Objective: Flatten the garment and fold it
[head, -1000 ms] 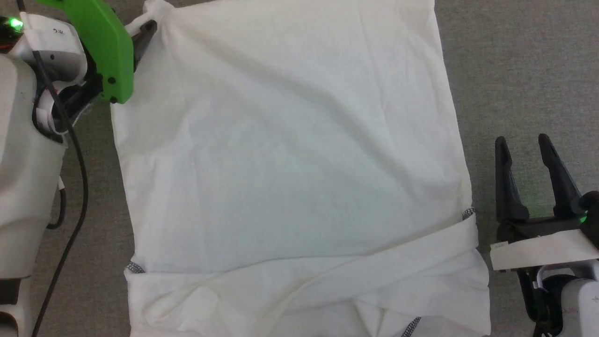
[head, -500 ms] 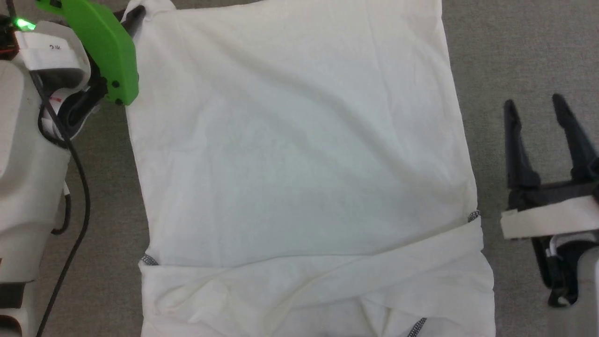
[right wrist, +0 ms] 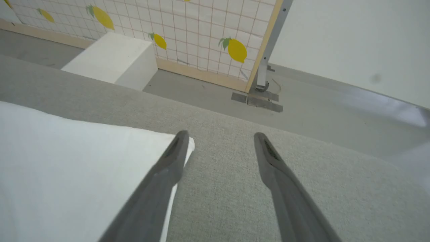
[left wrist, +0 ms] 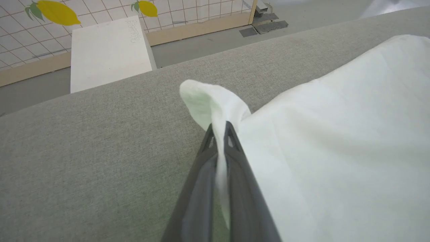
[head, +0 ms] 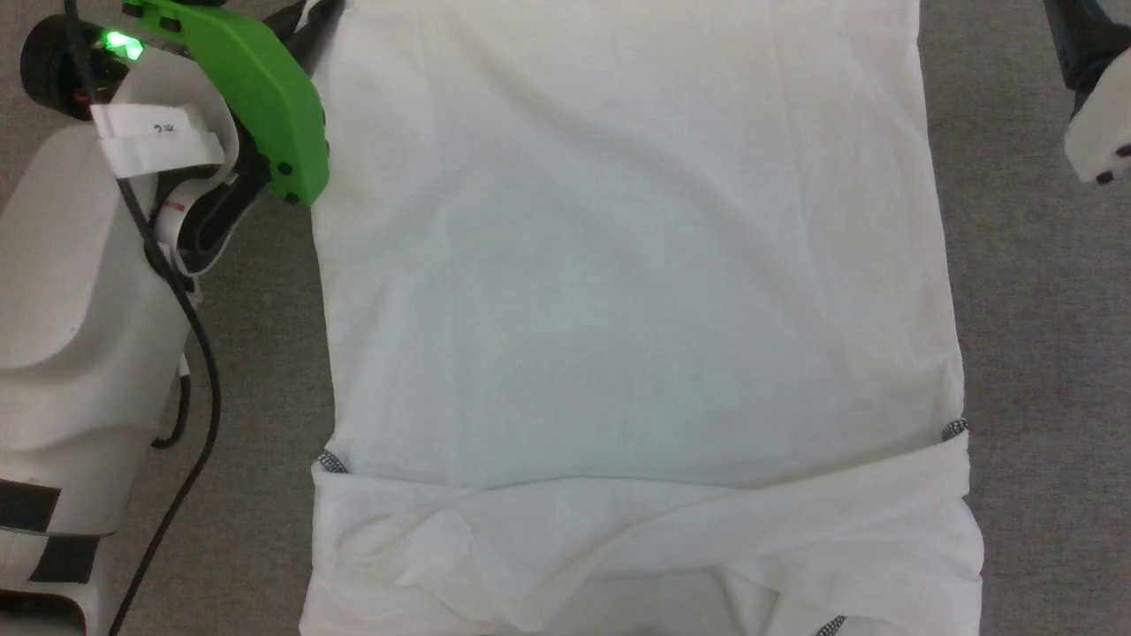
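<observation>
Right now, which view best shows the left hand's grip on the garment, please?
The left wrist view: the left hand is shut on the garment's corner, close up. The head view half-hides that grip; the right wrist view shows another corner.

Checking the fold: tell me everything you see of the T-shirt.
The T-shirt is white, soft, creased, spread on a grey surface. Its near end is folded over, with dark zigzag stitching at the fold's ends. The left gripper pinches its far left corner; the right gripper is open at the far right corner.
</observation>
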